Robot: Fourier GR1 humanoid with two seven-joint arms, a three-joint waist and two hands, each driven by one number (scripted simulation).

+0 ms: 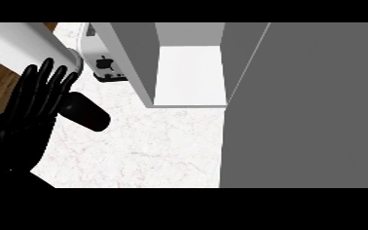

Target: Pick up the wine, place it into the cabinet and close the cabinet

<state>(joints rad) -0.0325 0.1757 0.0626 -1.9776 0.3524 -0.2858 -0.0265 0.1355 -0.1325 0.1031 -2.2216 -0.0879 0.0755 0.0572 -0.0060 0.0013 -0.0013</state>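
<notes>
The cabinet [137, 58] stands open at the middle top, showing a white shelf [191, 73] with nothing on it. Its grey door [302, 107] swings out and fills the whole right side of the view. My left hand [28, 112] is at the left edge, open, with fingers straight and pointing up. It holds nothing. I see the dark wine bottle on the counter, just right of this hand. My right hand does not show; the door covers that side.
A white toaster [108, 66] stands on the marble counter [158, 146] just left of the cabinet. A pale rounded object [36, 44] sits at the upper left behind my fingertips. Wooden floor [9, 80] shows past the counter's left edge.
</notes>
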